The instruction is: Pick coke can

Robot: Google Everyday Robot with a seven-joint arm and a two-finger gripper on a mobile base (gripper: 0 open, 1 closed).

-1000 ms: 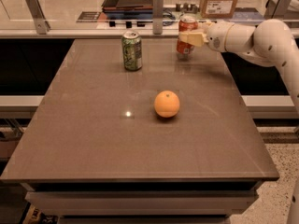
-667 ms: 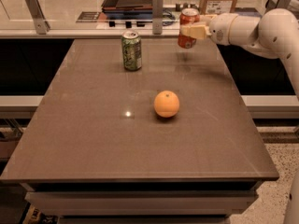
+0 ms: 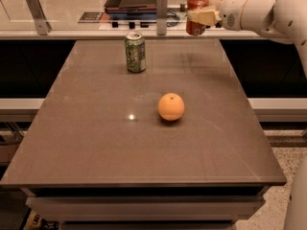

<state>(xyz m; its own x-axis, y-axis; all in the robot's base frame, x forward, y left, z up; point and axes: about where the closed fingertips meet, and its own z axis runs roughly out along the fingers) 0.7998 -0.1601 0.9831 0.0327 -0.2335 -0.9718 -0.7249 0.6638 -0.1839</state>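
Claw [image 3: 199, 17] far right, pinching coke can [image 3: 196, 1]; can upright, held above desk [image 3: 96, 138] far edge. Lift step, likely; next: grip firm, raise well away from green can [image 3: 135, 51]

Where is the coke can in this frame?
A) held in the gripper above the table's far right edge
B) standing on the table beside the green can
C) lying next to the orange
A: the gripper is shut around the coke can, holding it off the table near its far right edge.
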